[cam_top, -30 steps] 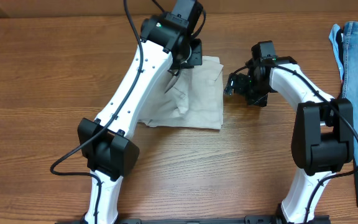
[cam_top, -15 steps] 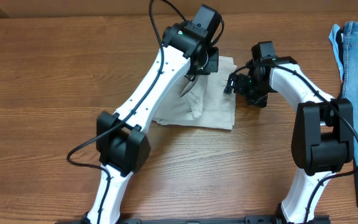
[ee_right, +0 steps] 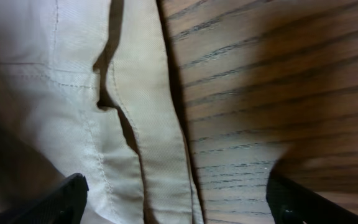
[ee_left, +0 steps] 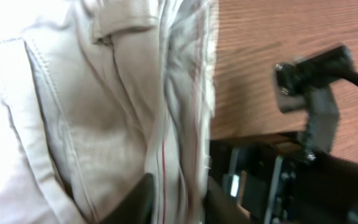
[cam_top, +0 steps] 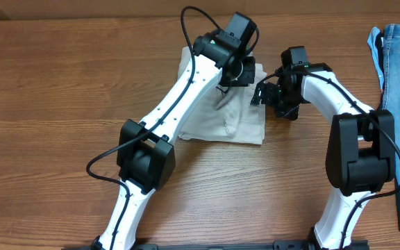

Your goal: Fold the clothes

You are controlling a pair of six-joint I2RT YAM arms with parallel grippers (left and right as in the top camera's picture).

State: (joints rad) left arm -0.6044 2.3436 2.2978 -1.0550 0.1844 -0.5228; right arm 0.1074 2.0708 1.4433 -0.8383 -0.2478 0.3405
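The beige shorts (cam_top: 245,125) lay bunched in the middle of the wooden table (cam_top: 61,90). The left gripper (ee_left: 178,202) had their edge between its fingers, but I could not tell if it pinched. The right gripper (ee_right: 179,196) hung wide open over the shorts' edge.
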